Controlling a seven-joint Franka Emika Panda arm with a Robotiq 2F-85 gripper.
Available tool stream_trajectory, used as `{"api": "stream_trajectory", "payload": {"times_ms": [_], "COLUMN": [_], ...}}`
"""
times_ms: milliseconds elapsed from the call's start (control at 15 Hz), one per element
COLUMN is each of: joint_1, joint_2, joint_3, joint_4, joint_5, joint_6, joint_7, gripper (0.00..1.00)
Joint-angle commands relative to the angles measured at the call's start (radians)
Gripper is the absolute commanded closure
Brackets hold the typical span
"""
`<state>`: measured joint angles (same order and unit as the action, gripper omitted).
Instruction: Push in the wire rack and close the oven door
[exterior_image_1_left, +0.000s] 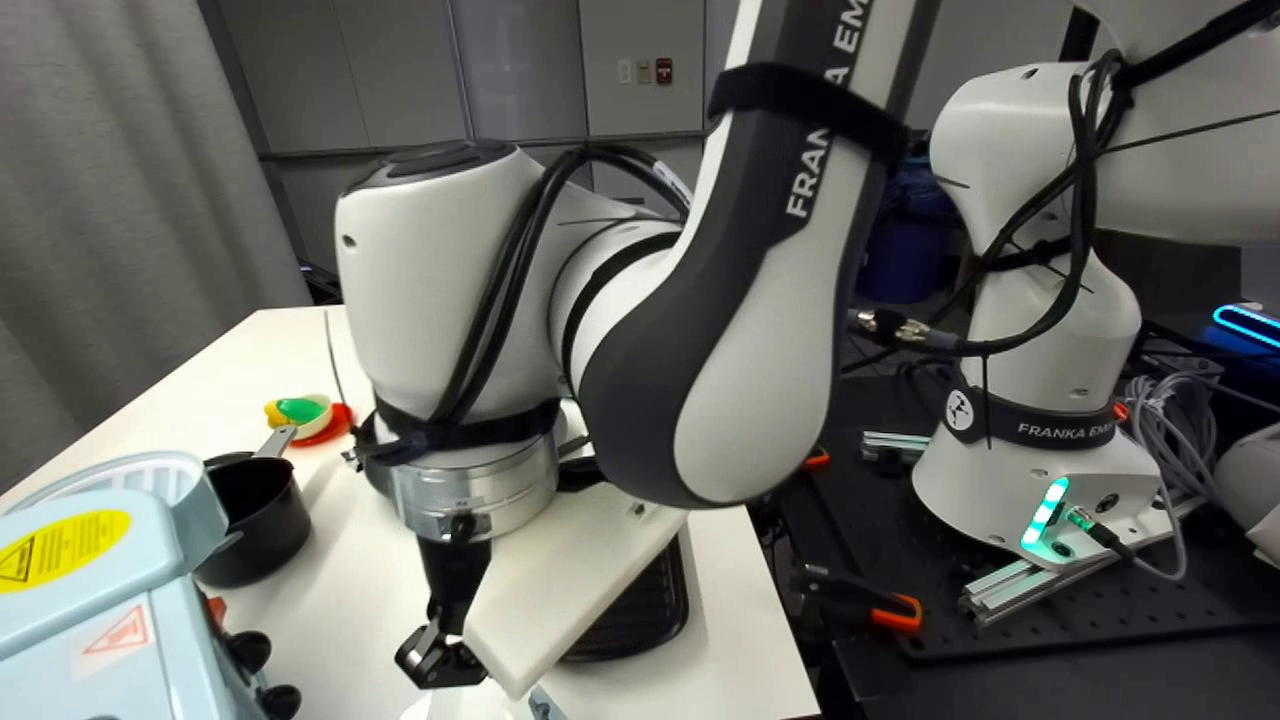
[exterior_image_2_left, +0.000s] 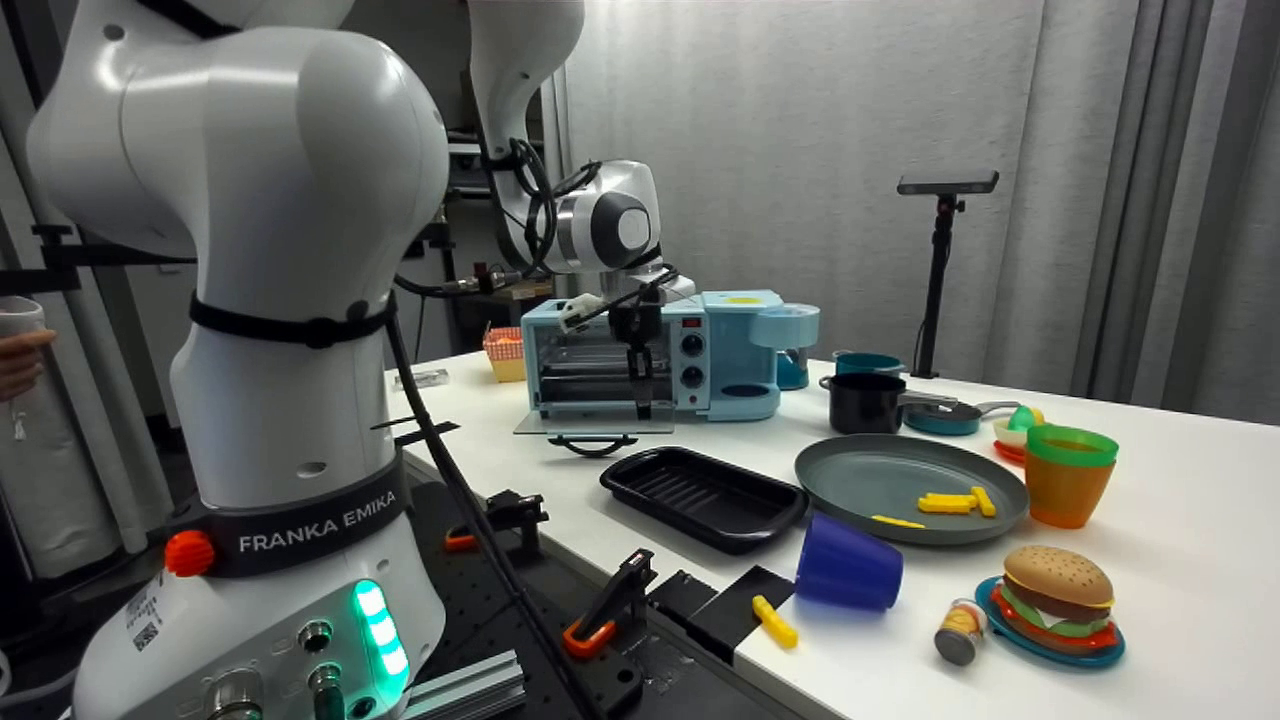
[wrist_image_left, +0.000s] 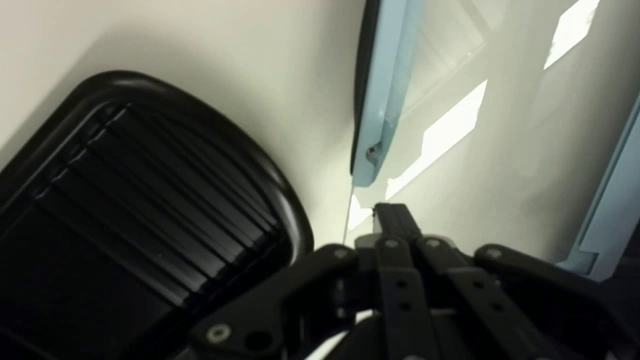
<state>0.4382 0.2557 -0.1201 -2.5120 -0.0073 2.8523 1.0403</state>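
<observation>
Your tool (wrist_image_left: 396, 216), jaws pressed together, is over the lowered glass oven door (exterior_image_2_left: 588, 423), near the black ridged baking pan (exterior_image_2_left: 705, 498).

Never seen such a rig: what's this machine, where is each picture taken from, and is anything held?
This is one robot arm reaching over a white table. Two pictures are taken from outside the robot. The wrist view is taken from the arm's end, looking down past the jaws at a black tray and the glass oven door. In an exterior view, that door is lowered in front of the light-blue toaster oven. Also on the table: a black pot, a grey plate with yellow sticks, a blue cup and a toy burger. The jaws are shut, apparently holding nothing; whether they touch the door, I cannot tell.
</observation>
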Motion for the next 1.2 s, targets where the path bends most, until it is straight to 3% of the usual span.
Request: {"api": "stream_trajectory", "payload": {"times_ms": [0, 600, 1133], "joint_1": [0.001, -0.105, -0.158], "joint_2": [-0.071, -0.062, 0.024], "joint_3": [-0.015, 0.019, 0.035], "joint_4": [-0.008, 0.016, 0.037], "joint_5": [-0.163, -0.325, -0.302], "joint_6": [-0.103, -0.182, -0.144], "joint_7": [0.081, 0.087, 0.052], "gripper": [1.00, 1.00, 1.00]}}
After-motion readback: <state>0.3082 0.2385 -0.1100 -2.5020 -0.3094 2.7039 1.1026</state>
